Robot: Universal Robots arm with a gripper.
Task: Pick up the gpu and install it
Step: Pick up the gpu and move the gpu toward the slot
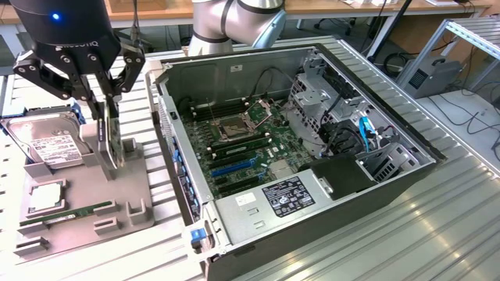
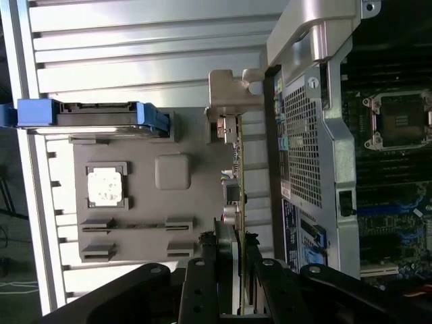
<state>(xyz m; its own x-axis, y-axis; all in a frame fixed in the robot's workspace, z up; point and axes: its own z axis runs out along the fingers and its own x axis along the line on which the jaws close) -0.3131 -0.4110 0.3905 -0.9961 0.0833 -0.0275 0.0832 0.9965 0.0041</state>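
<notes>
1. One claw (image 1: 108, 111) (image 2: 239, 256) hangs from my arm at the far left of the exterior view, pointing straight down and straddling the top edge of the gpu (image 1: 109, 140) (image 2: 237, 155). It is clamped on the card.
2. My gpu hangs upright from the claw above the grey holder tray (image 1: 78, 228) (image 2: 138, 199), on the tray's side closest to the computer case (image 1: 234, 76). It is out of its slot.
3. On the tray, to the exterior view's left of the card, a hard drive (image 1: 51, 143) with a white label leans in its blue-edged cradle.
4. Nearer the camera, a square processor chip (image 1: 45, 199) (image 2: 106, 185) lies flat, and a green RAM stick (image 1: 67, 213) lies nearer still.
5. On the exterior view's right of the tray, the case lies on its side with the panel off, so I see the motherboard (image 1: 242, 146) with its blue and black slots facing up.
6. Tray and case both rest on the ribbed aluminium desk (image 1: 406, 234) (image 2: 155, 54).
</notes>
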